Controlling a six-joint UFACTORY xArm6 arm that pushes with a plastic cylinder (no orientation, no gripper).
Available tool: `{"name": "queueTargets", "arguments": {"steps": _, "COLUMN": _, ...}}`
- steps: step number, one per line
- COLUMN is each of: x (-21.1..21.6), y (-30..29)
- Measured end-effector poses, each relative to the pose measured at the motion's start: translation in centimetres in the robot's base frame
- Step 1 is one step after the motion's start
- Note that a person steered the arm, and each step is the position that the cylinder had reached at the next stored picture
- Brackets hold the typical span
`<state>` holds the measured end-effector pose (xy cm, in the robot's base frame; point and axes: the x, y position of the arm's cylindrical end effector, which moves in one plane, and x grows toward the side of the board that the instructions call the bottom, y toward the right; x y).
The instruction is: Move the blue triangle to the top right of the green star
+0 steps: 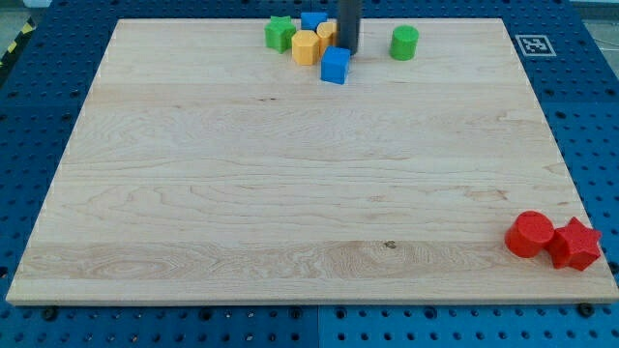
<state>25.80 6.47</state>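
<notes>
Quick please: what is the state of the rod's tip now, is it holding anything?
My tip: no gripper, holds nothing; it stands just above the blue block, right of the yellow blocks.

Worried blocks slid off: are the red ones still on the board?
On. The red cylinder and red star sit at the wooden board's bottom-right corner, inside its edge.

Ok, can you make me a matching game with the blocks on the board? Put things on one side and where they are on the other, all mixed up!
Things:
1. green star
2. green cylinder
3. red star
4. my tip

Places:
A. the view's bottom right corner, beside the red cylinder
B. just above the blue block, near the view's top
C. left end of the cluster at the view's top
D. alone, to the right of the rod

Pairs: 1-C, 2-D, 3-A, 4-B
</notes>
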Motion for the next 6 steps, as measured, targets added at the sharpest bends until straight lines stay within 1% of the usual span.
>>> {"name": "queueTargets", "arguments": {"steps": 1, "x": -1.7, "y": 2.2}}
{"name": "queueTargets", "arguments": {"steps": 2, "x": -3.9, "y": 0.2}}
{"name": "queueTargets", "arguments": {"steps": 3, "x": -5.5, "y": -3.9}}
{"name": "queueTargets", "arguments": {"steps": 4, "x": -5.2, "y": -10.0}}
{"name": "queueTargets", "arguments": {"steps": 5, "x": -2.1, "y": -9.9}}
{"name": "queueTargets", "arguments": {"steps": 6, "x": -1.1, "y": -9.0}}
